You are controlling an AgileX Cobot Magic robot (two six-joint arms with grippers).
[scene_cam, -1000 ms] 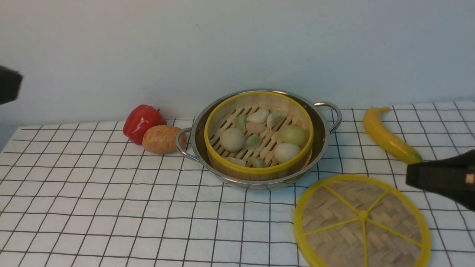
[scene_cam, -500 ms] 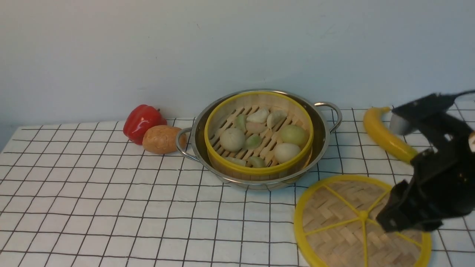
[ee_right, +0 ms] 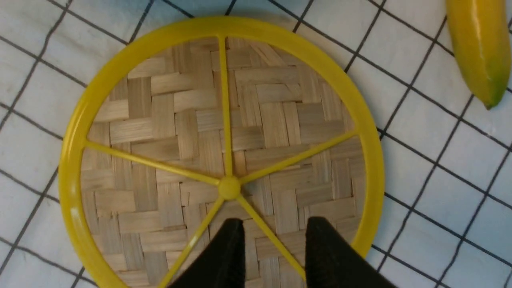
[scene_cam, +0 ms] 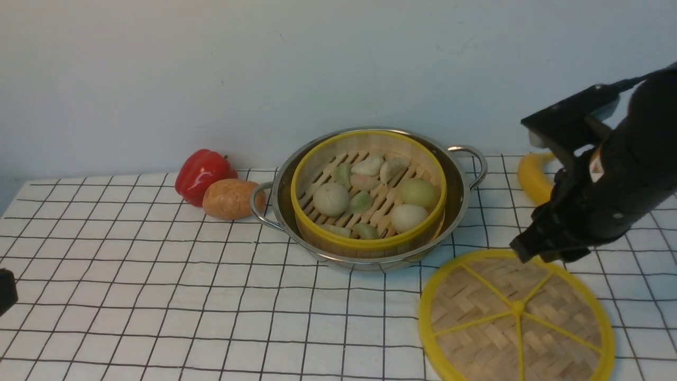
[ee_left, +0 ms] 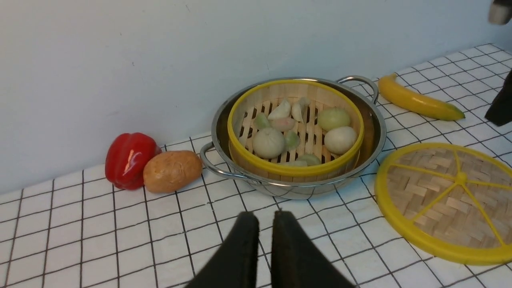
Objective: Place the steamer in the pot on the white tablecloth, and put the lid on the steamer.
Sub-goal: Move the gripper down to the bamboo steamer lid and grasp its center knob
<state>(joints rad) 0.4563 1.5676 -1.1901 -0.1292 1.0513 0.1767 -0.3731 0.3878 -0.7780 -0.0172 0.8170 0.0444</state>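
Your right gripper [ee_right: 275,224] hangs part-open and empty over the lid [ee_right: 280,112]; your left gripper [ee_left: 262,218] is closed on nothing; the steamer [scene_cam: 368,244] sits in the pot [scene_cam: 459,185].

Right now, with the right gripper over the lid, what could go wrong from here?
The lid lies flat on the cloth, so the open right gripper may slip off its thin rim or pinch cloth. The banana lies close beside the lid; the gripper could knock it.
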